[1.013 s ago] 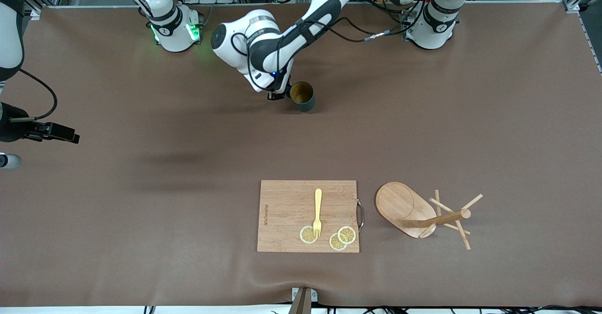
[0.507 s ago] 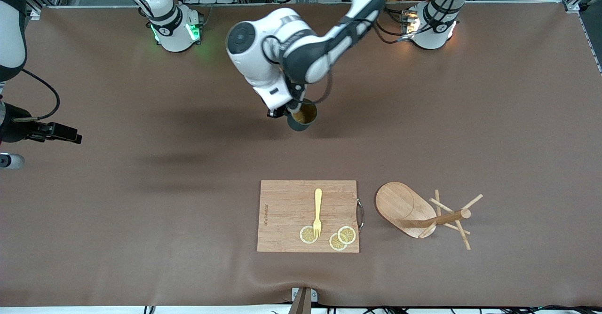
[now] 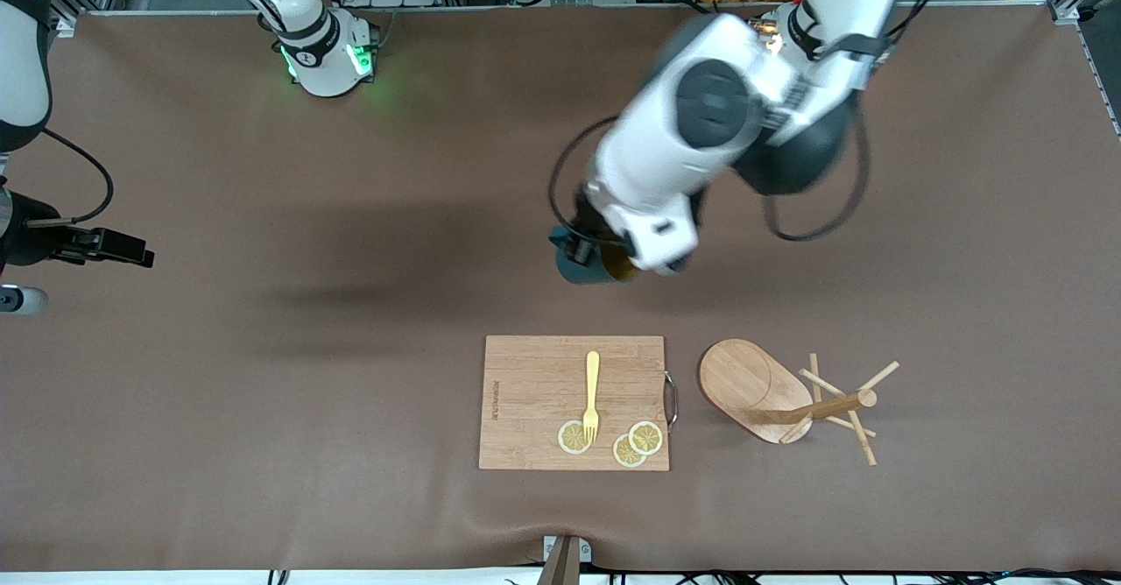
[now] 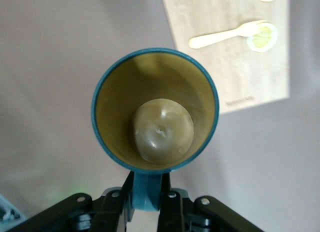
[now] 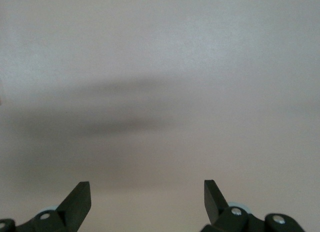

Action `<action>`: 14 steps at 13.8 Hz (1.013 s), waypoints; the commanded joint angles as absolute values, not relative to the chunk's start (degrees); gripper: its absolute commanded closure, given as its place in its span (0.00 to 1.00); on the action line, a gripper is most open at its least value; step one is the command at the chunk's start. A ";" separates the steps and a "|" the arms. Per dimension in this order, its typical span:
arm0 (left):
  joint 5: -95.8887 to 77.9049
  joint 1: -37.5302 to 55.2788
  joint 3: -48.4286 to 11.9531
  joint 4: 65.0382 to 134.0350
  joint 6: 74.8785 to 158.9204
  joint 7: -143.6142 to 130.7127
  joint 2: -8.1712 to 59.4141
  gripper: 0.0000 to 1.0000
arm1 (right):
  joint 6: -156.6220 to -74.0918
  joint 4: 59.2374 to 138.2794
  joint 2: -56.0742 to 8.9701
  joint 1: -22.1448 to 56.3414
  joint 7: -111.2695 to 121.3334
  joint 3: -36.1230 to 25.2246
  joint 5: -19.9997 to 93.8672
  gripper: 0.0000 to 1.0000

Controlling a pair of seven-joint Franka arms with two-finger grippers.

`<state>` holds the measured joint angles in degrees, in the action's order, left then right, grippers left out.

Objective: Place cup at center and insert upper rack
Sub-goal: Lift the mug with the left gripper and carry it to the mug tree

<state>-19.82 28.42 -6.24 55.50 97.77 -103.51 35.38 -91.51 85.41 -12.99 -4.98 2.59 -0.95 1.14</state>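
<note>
The left gripper (image 4: 146, 208) pinches the cup (image 4: 155, 109) by its handle, seemingly above the tabletop (image 3: 263, 392). The right gripper (image 5: 147, 197) waits, wide open.

A small line of burned-in lettering is running along one edge of the cutting board (image 3: 574, 403), but it is showing too tiny to read. Nothing else is carrying any legible writing.

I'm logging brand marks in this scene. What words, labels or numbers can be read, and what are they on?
Cutting board: a short line of print runs along the edge toward the right arm's end of the table; too small to read in either view.
Right arm's base: a small round mark, unreadable.
Left arm's base: no legible text.
Cup, fork, mug tree: no text visible.
</note>
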 commanded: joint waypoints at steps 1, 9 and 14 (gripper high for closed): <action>-30.10 21.30 -6.77 57.75 100.54 -94.78 33.40 1.00 | -91.49 86.31 -11.95 -5.27 1.76 -0.53 1.76 0.00; -63.94 2.66 -6.77 58.71 96.78 -73.94 35.76 1.00 | -91.50 86.04 -12.04 -5.62 1.85 -0.62 1.67 0.00; -76.43 -4.73 -6.68 60.37 87.30 -63.48 40.16 1.00 | -91.58 86.04 -12.04 -5.54 2.11 -0.62 1.76 0.00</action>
